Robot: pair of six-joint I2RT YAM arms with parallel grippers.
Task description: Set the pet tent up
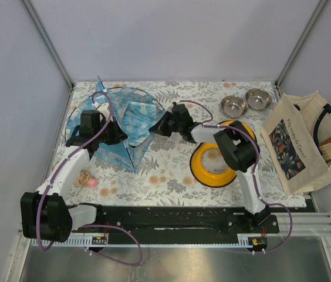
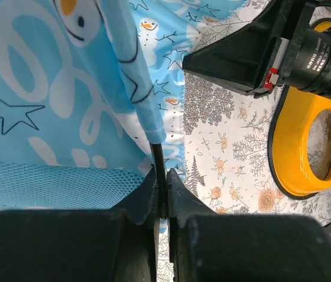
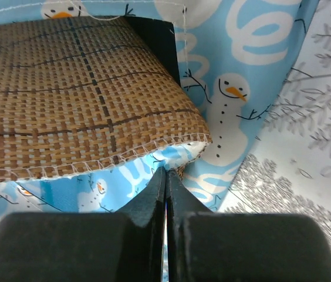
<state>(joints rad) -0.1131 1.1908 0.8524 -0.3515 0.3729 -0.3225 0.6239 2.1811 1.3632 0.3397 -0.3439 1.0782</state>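
One tent (image 1: 127, 123) lies crumpled at the far left of the table (image 1: 171, 176), between two claws. Left claw (image 2: 161, 176): fully closed on one thin black pole (image 2: 158, 154) of the tent. Right claw (image 3: 165, 173): fully closed, pinching the tent's hem just below a woven tan panel (image 3: 77, 94). Two bowls (image 1: 234, 106) stand side by side at far right. One yellow ring (image 1: 212, 171) lies nearer, partly hidden by the right arm. One bag (image 1: 297, 144), cut off at the right edge, holds pale items too unclear to name.

On the floral table (image 1: 171, 176) lie the pet tent (image 1: 133, 120), yellow ring (image 1: 203, 170), steel bowls (image 1: 234, 106), tote bag (image 1: 297, 141).
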